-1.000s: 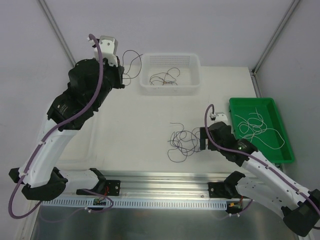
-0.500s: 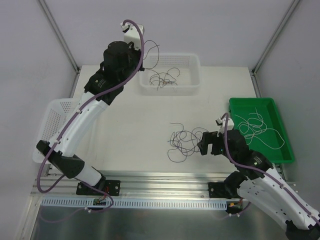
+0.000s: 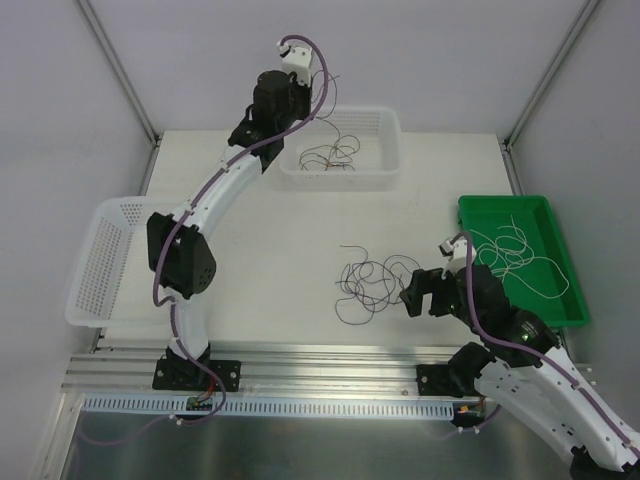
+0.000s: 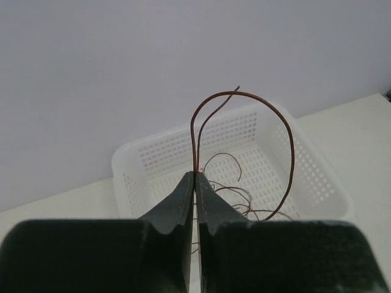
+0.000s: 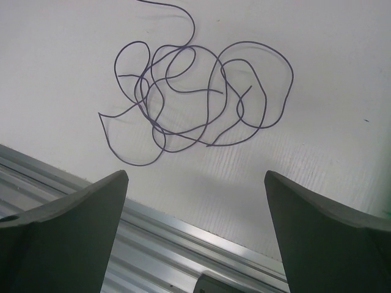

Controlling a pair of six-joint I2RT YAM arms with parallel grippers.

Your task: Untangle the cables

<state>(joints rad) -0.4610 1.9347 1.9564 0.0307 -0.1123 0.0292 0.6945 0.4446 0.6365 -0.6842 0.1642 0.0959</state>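
Swinging left gripper (image 4: 195, 183), clamped on thin brown wire (image 4: 292, 152), farther over white perforated plastic basket (image 4: 324, 183) | hovering empty, wide-open right gripper (image 5: 194, 183) by limp, featherlight purple wire tangle (image 5: 195, 97) | favouring free end (image 5: 101, 115).

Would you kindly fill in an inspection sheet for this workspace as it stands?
Surface: white table.
Job's things: purplish tangle loose on the table; dark wires in the rear basket; white cables in the green tray; another white basket at the left edge.
Clutter: nothing seen.
Grippers: left gripper shut on a brown wire, held high near the rear basket; right gripper open, facing the tangle, apart from it.
Cables: purple hoses run along both arms.
Surroundings: plain grey walls; aluminium rail at the near edge.
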